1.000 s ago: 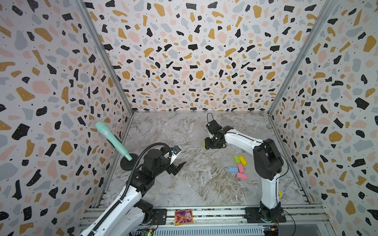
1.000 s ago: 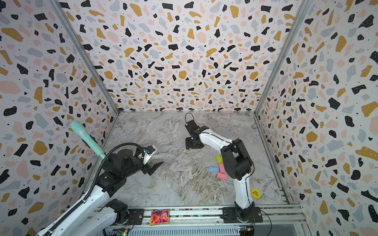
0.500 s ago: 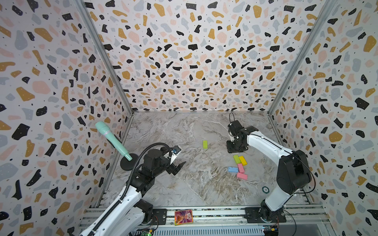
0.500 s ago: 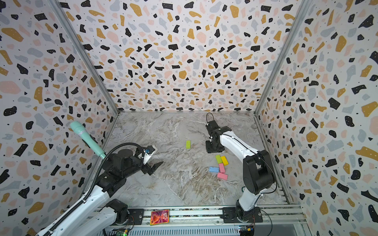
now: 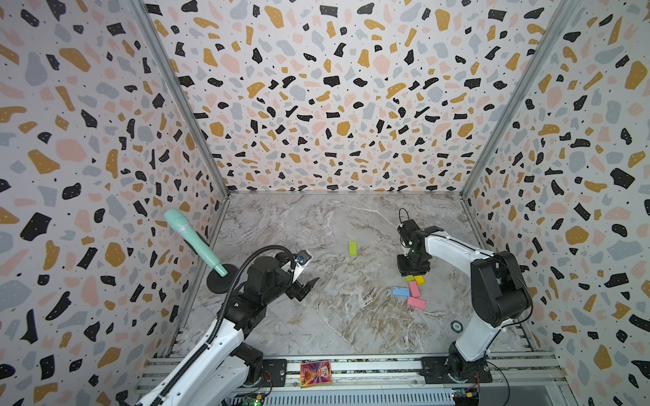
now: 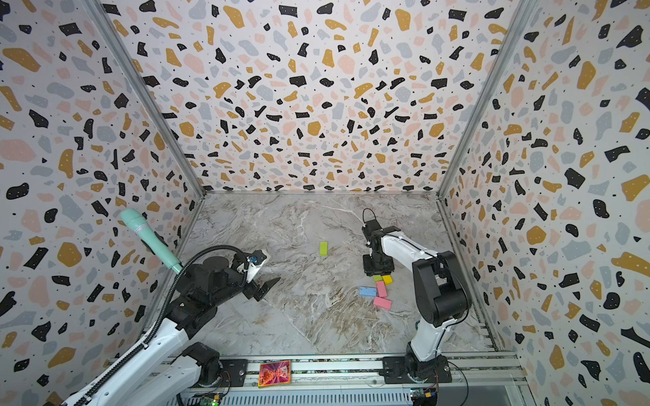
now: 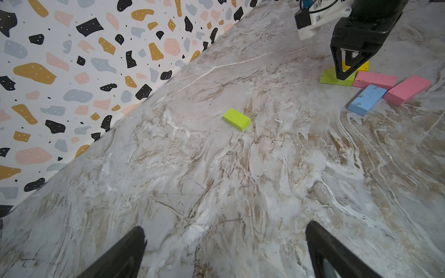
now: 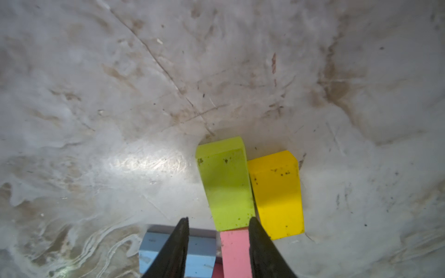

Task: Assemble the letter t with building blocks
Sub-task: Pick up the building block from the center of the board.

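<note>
right gripper (image 8: 218, 220): black fingers narrowly apart with nothing clamped; it points down over the brick cluster, its tips at the seam where green meets pink.
cluster: lime green flat brick (image 8: 225, 183) and yellow flat brick (image 8: 277, 192) lie side by side, touching; pink flat brick (image 8: 234, 252) butts the green one's end; light blue flat brick (image 5: 400, 291) sits just beside it; second pink brick (image 5: 416, 303) lies slanted at the near end.
lone lime green brick (image 5: 352, 248): flat on the marble-patterned tabletop (image 5: 316, 327), well apart from the right gripper.
left gripper (image 7: 225, 228): wide, empty, hovering well apart from every brick.

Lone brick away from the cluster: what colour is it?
The lone brick is lime green; the left wrist view shows it best.
</note>
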Controlling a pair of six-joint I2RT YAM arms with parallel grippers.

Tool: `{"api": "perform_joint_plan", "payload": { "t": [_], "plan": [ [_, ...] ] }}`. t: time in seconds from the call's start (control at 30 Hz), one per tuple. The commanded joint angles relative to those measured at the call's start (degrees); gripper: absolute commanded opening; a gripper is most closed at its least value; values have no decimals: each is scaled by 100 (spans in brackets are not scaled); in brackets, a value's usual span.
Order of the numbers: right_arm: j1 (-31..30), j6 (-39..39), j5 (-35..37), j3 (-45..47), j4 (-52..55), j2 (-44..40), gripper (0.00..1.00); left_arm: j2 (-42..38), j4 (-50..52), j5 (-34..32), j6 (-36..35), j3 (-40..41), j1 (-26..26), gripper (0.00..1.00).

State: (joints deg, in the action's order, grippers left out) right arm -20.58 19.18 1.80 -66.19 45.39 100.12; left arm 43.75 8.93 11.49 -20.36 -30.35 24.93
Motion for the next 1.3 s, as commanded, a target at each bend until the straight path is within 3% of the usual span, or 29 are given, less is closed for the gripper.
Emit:
{"api": "perform_joint_plan", "payload": {
  "t": [0.0,0.63,0.83,1.07,1.27],
  "plan": [
    [28,-95,170,37,-96,51,42,-13,-111,-7,-65,-35,33,99],
    [28,-436,168,40,-331,376,38,6,-154,24,-28,-24,36,99],
    [-12,-530,162,-42,-348,510,33,-31,-155,80,27,-22,30,99],
    [-314,-686,545,-118,-525,314,10,-22,-184,37,41,-30,33,99],
    [-394,-1300,34,-322,-1269,-176,0,16,-172,91,95,-59,38,99]
  ]
}}
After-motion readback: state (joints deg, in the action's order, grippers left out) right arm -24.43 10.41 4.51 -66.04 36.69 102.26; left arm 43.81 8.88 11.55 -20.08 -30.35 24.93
